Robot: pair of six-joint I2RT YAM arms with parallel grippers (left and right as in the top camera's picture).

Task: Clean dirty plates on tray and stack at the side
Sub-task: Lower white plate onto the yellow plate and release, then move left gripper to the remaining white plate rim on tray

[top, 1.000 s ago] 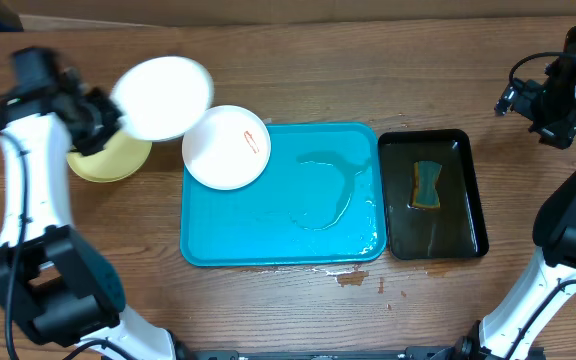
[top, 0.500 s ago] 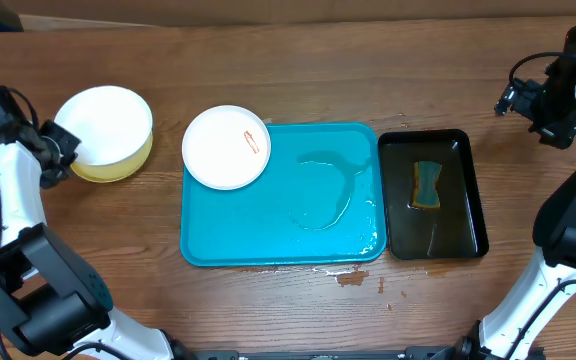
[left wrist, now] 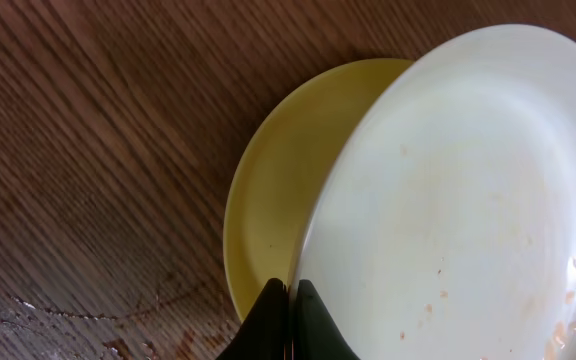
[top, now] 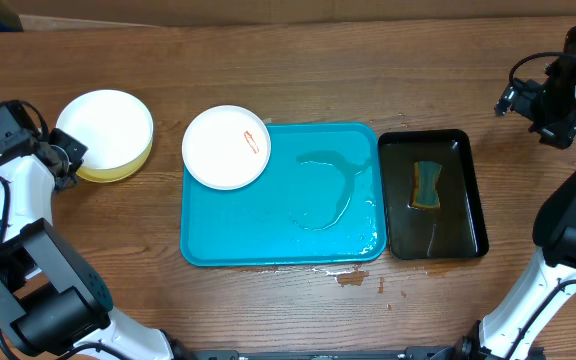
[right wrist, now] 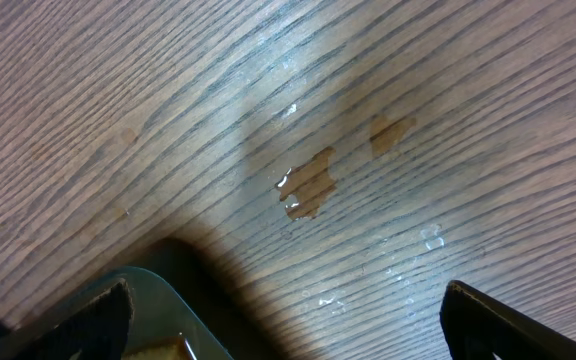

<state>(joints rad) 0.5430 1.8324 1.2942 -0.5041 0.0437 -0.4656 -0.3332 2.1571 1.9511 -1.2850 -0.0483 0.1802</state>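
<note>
- Your left jaws are pressed together at the rim of the top plate (left wrist: 448, 190), seemingly pinching it. It lies on the yellow plate (left wrist: 268, 210), on the desk (top: 298, 60) left of the tray (top: 268, 220).
- The smeared plate (top: 226, 147) overlaps the tray's far-left corner, right of those jaws, and your left arm (top: 8, 200) is nearer.
- Your right jaws stand spread wide at the far right, empty.
</note>
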